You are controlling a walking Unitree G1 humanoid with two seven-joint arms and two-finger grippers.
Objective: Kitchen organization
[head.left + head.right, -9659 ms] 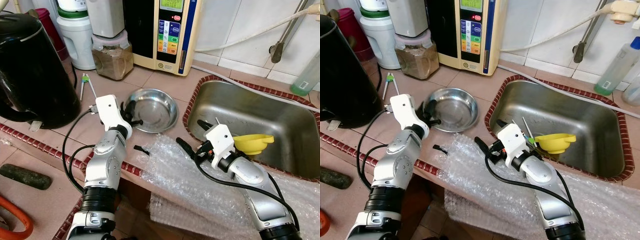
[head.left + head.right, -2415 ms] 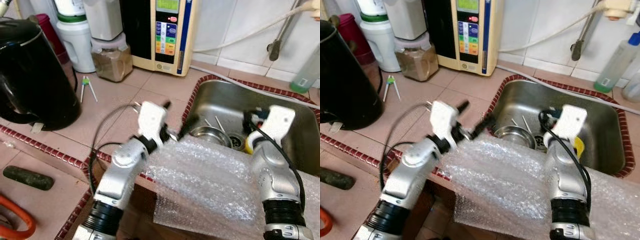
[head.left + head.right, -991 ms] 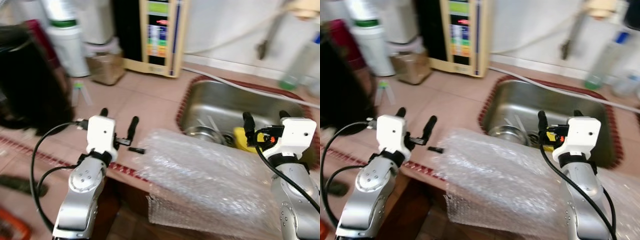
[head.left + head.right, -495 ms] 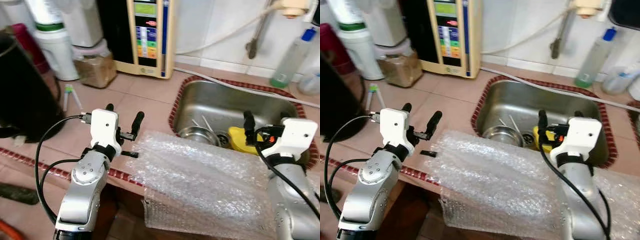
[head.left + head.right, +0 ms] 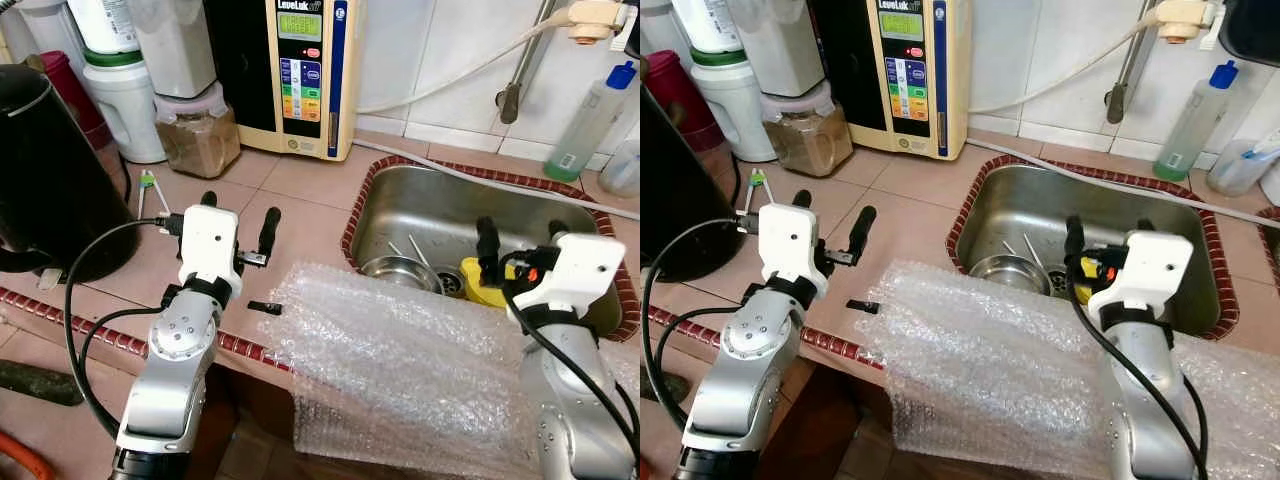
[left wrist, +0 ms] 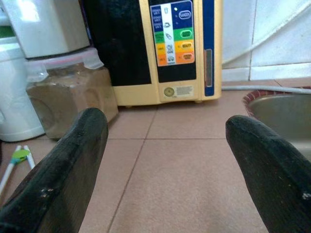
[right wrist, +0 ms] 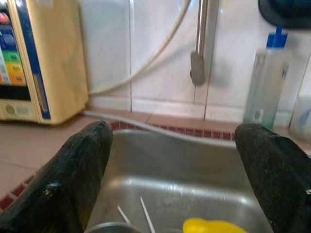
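Both empty, fingers spread wide: left end effector (image 5: 240, 228) raised over the counter (image 5: 300, 200), right end effector (image 5: 520, 240) above the sink (image 5: 450, 200), where steel bowl (image 5: 393, 272) and yellow funnel (image 5: 480, 285) sit, likely awaiting washing.

The steel bowl (image 5: 398, 272), earlier on the counter left of the sink (image 5: 560, 215), now lies inside it, and the yellow funnel (image 5: 482, 290) sits on the sink floor. The left gripper (image 5: 238, 222) has drawn back over the counter, spread and empty; the right gripper (image 5: 520, 243) has risen above the sink, spread.
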